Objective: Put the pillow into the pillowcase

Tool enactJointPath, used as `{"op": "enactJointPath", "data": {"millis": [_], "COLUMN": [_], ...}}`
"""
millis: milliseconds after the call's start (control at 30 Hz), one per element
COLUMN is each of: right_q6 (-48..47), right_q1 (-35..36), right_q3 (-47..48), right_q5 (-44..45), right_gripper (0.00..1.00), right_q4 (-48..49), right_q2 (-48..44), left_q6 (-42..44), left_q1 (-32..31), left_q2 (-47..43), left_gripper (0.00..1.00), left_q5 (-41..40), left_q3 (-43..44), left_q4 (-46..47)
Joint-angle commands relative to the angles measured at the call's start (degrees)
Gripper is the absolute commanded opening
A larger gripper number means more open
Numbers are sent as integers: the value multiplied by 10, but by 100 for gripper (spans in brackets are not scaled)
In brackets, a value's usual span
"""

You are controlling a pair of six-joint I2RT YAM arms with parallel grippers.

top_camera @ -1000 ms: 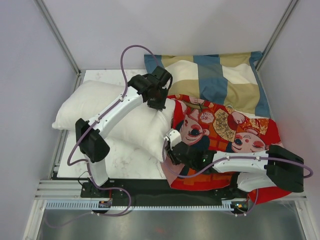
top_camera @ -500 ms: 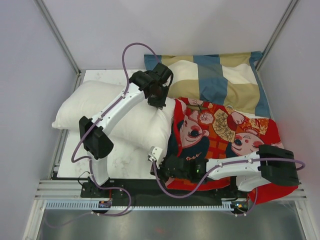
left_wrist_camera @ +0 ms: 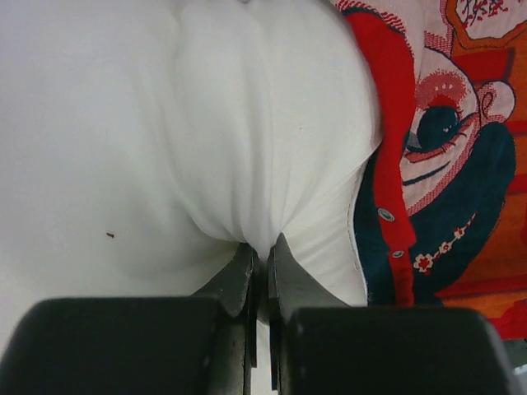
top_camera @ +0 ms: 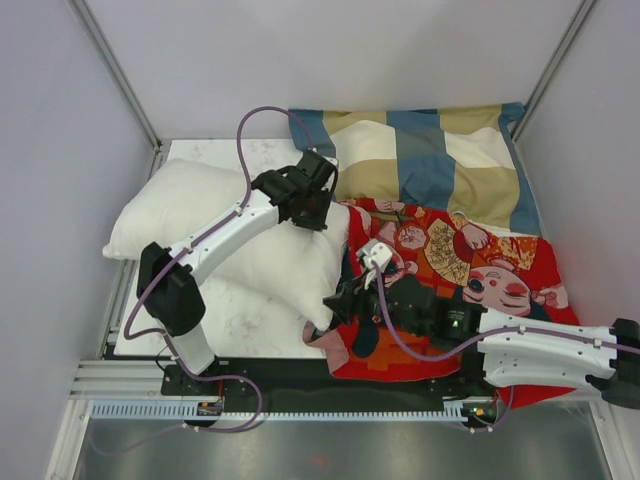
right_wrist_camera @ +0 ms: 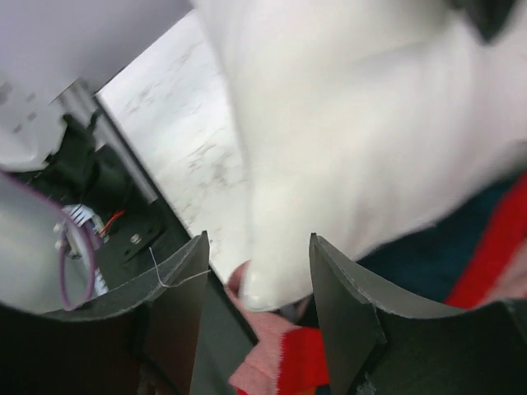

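The left claw [left_wrist_camera: 262,245] is clenched on a pinch of the pillow [left_wrist_camera: 206,115] at its right end. The right claw [right_wrist_camera: 259,240] is released, jaws spread about the pillow's blurred near corner. The pillowcase [top_camera: 455,255] lies right of the pillow, touching it, its near edge mostly in view in front of the right arm. Beyond the pillow's right end, a checked pillow [top_camera: 440,160] is partly covered.

Our left arm [top_camera: 225,232] reaches from the lower left up to mid-frame, the left gripper [left_wrist_camera: 262,247] pinched tight on a fold of the pillow [left_wrist_camera: 247,123]. Our right arm [top_camera: 530,345] stretches low from the lower right toward centre, the right gripper [right_wrist_camera: 259,271] with its fingers spread apart.
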Motion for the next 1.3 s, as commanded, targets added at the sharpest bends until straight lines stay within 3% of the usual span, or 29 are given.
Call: {"op": "enactJointPath", "data": {"millis": [0,67,233,600,700,733,767,833,867,1067,1267], "right_q6": [72,95,125,121,101,93,83,75,73,80,95], "right_q1": [-66,-104,-132,-198,-199,-199,-199,-199,-199,-199,-198], "right_q3": [12,9,-23,-37,-12,8,20,52,62,130,156], "right_q5": [61,56,56,40,20,12,-9,-35,-45,-95,-111], "right_gripper": [61,64,73,72,58,49,27,5,0,0,0], "right_q4": [-141,-186,-194,-78,-53,-52,-54,-59,-64,-124,-151], "right_q2": [-31,-29,-7,151,181,188,189,175,166,87,32], "left_q6": [4,4,3,8,8,8,10,14,11,-29,-70], "left_q1": [4,3,3,2,3,3,3,3,3,-13,-65], "left_q2": [-33,-35,-42,-67,-71,-74,-75,-81,-82,-90,-46], "left_gripper": [2,2,2,2,2,2,2,2,2,2,2], "left_q5": [-57,-54,-40,-14,-12,-12,-14,-21,-25,-24,-65], "left_q3": [-26,-36,-44,-60,-60,-60,-58,-50,-18,135,151], "left_q4": [48,54,69,86,86,86,86,76,60,-34,-44]}}
